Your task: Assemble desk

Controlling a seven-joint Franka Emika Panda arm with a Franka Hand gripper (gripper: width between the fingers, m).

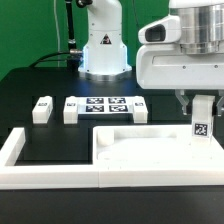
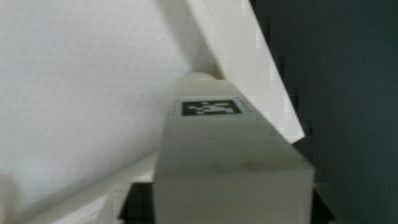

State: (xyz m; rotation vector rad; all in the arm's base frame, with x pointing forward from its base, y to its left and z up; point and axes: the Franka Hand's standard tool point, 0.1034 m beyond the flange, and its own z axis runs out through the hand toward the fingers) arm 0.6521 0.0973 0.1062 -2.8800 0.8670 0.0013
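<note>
The white desk tabletop lies flat near the front, rim up. A short square leg with a black-and-white tag stands upright at the tabletop's far corner on the exterior view's right. My gripper comes down over it, shut on the leg, one finger against each side. In the wrist view the leg fills the gap between the dark fingers, and its far end with a tag meets the tabletop at the rim corner. Three more legs rest behind the tabletop.
The marker board lies flat between the loose legs. A low white border wall runs along the exterior view's left and the front edge. The robot base stands at the back.
</note>
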